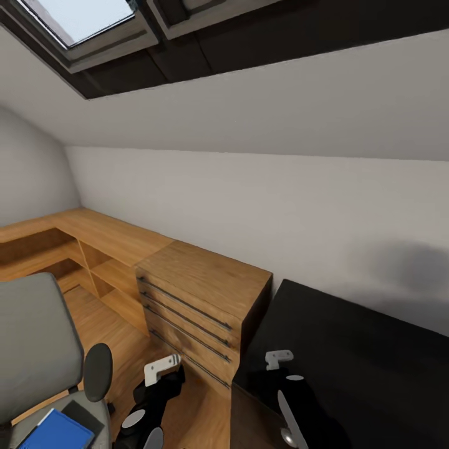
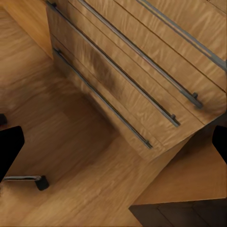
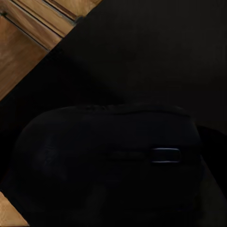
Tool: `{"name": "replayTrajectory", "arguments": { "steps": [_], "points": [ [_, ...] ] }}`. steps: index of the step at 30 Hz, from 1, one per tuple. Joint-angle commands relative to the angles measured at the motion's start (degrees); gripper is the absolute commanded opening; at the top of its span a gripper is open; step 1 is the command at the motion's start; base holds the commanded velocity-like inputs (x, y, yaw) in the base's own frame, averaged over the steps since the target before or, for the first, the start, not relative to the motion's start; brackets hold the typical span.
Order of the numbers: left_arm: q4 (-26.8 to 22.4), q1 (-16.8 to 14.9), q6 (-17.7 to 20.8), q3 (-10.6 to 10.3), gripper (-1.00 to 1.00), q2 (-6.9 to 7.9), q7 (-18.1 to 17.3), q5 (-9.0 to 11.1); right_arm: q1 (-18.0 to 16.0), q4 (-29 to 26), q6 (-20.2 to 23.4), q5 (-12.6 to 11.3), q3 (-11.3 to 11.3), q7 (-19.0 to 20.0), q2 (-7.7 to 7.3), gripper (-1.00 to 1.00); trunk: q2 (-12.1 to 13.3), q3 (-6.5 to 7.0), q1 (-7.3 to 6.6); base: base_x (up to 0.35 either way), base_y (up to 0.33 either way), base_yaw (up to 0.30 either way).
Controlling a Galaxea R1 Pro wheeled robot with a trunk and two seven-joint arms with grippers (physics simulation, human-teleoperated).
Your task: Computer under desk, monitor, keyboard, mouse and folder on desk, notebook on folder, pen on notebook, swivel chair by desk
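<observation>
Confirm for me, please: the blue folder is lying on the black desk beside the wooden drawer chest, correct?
Not quite. The head view shows the blue folder lying on the swivel chair seat, not on the black desk. The desk does stand beside the wooden drawer chest.

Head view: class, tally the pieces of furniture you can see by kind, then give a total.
swivel chair: 1
drawer chest: 1
desk: 1
open shelf unit: 1
Total: 4
</observation>
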Motion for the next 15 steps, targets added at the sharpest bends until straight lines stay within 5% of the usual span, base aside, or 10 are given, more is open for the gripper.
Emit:
{"name": "replayTrajectory", "arguments": {
  "steps": [1, 6, 15],
  "points": [
    [0.0, -0.1, 0.1, -0.1, 1.0, 0.01, 0.4, 0.4, 0.0, -0.1, 0.3, -0.3, 0.0, -0.2, -0.01, -1.0, 0.0, -0.07, 0.0, 0.0, 0.0, 0.204],
    [0.5, -0.1, 0.1, 0.0, 1.0, 0.01, 0.4, 0.4, 0.0, -0.1, 0.3, -0.3, 0.0, 0.0, -0.05, -1.0, 0.0, -0.07, 0.0, 0.0, 0.0, 0.157],
    [1.3, -0.1, 0.1, -0.1, 1.0, 0.02, 0.4, 0.2, 0.0, -0.1, 0.2, -0.2, -0.1, 0.0, -0.09, -1.0, 0.0, -0.07, 0.0, 0.102, 0.0, 0.007]
  ]
}}
